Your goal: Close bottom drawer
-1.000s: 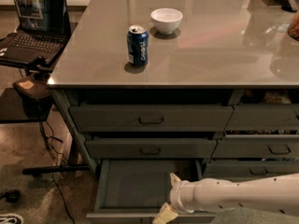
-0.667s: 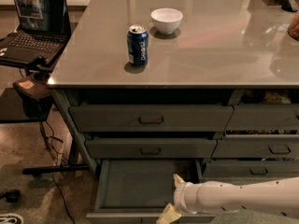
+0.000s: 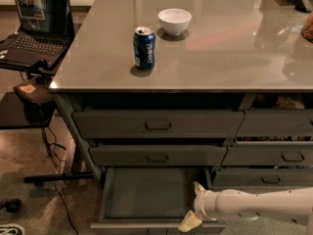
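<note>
While the bottom drawer (image 3: 146,192) still sits pulled well out, we see the gripper (image 3: 193,205) has drifted slightly rightward over its right front corner, jaws spread wide and holding nothing, so we judge the closing push not yet begun.

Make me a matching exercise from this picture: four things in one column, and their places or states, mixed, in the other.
1. bottom drawer
2. can
3. bowl
4. gripper

A. white, on the counter
B. pulled out, floor bare
C. at the drawer's front edge, toward the picture's right
D. blue, upright on the counter

Pairs: 1-B, 2-D, 3-A, 4-C
</note>
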{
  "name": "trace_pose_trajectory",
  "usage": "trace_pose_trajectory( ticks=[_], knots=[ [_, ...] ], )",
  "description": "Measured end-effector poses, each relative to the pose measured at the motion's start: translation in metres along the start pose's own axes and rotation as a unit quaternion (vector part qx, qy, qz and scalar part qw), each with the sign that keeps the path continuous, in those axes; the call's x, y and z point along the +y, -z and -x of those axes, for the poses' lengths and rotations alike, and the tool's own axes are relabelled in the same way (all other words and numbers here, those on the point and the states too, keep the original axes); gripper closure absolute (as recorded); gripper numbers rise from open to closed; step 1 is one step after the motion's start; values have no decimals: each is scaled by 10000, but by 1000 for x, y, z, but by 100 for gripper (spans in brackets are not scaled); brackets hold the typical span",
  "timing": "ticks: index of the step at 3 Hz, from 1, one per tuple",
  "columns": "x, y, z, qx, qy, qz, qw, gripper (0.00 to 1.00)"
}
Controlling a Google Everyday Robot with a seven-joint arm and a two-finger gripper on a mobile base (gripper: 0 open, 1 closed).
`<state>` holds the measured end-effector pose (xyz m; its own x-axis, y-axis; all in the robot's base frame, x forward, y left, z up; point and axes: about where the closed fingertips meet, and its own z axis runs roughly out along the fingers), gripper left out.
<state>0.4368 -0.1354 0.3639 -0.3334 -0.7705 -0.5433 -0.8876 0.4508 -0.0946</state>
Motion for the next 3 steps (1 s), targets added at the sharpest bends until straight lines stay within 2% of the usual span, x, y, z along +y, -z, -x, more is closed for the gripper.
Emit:
trace_pose_trajectory(
  ticks=[1,2,3],
  knots=[
    [-6,-22,-32,-23,4,79,10000,0],
    [-2,-67,-78,3,-194,288,9994,0],
    [7,-100,-108,95,-307,440,9985,0]
  ],
)
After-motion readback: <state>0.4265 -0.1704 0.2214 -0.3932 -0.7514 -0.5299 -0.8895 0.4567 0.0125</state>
